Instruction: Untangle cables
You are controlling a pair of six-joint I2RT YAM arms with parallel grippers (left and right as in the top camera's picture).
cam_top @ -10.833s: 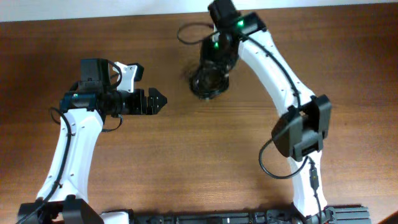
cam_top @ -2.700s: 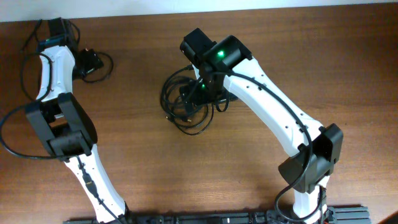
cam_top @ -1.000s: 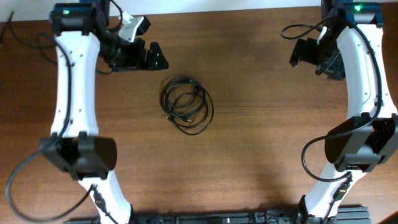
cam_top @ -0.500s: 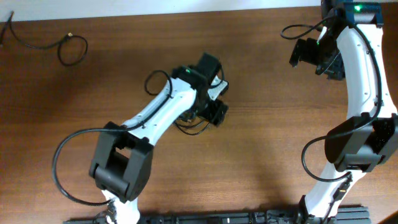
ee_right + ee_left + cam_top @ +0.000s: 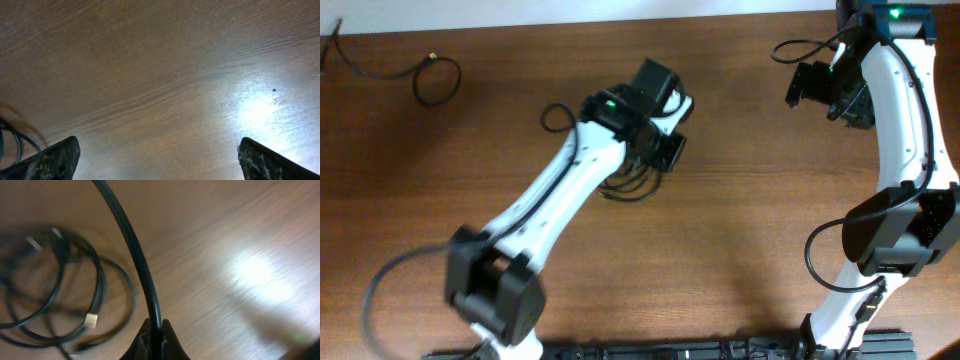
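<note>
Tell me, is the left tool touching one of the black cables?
Touching. The left wrist view shows the left tool pinched shut on a black cable, which runs straight out from between its tips.

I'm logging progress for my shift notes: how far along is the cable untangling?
Done: one cable lies by itself near the overhead view's top-left corner. In hand: the left gripper is shut on a black strand beside the tangle. Left: the remaining loops overlap in that tangle. The right gripper is open, parked away at the far right.
</note>
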